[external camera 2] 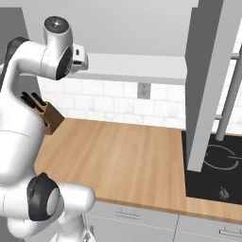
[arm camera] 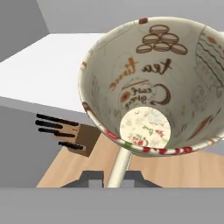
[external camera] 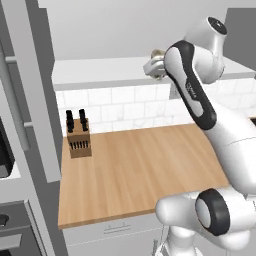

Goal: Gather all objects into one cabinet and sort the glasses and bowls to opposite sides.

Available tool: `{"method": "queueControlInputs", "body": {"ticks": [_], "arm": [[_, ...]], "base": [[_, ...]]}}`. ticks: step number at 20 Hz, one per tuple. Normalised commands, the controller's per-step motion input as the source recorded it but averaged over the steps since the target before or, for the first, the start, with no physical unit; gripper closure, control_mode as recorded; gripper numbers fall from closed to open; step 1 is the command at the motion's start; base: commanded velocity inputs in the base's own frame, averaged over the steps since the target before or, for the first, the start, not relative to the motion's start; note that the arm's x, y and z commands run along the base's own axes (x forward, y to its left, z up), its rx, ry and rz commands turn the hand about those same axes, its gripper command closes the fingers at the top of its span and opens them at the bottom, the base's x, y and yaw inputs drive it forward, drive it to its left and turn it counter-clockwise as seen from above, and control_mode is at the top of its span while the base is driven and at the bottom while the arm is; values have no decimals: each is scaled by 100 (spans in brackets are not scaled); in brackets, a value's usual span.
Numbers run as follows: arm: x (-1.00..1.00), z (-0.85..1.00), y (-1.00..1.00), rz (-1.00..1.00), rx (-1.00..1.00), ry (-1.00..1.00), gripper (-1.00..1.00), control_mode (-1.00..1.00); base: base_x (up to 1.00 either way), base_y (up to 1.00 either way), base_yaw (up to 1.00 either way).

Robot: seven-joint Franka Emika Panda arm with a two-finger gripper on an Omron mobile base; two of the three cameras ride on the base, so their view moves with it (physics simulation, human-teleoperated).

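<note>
- Left base view: the beige mug (external camera: 156, 66) sat at the arm's end, level with the white shelf board (external camera: 100, 70), above the wooden counter (external camera: 140, 170).
- Right base view: the knife block (external camera 2: 47, 116) stood beside the arm.
- Hand view: the gripper (arm camera: 114, 177) pinched the mug's handle (arm camera: 119, 168); the mug's mouth faced the camera, its axis running away from the fingers.

Quick count: one beige handled mug (arm camera: 153, 83) with printed patterns, one knife block (external camera: 79, 141) with a few dark handles sticking up, one wooden worktop (external camera: 145, 170), one black cooktop (external camera 2: 215, 168), one wall outlet (external camera 2: 143, 90), one white shelf board (external camera 2: 137, 66).
</note>
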Motion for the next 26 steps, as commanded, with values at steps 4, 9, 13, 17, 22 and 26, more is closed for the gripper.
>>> {"method": "queueControlInputs", "body": {"ticks": [4, 9, 13, 17, 22, 26], "arm": [[-100, 18, 0, 0, 2, 0, 100, -100], [-100, 18, -5, 0, 0, 0, 100, -100], [-100, 10, -5, 0, 0, 0, 100, -100], [-100, 1, -9, 0, 0, 3, 100, -100], [-99, 0, 0, 0, 0, 5, 100, -100], [-83, -6, 0, 0, 0, 5, 100, -100]], "base": [[0, 0, 0], [0, 0, 0], [0, 0, 0], [0, 0, 0], [0, 0, 0], [0, 0, 0]]}}
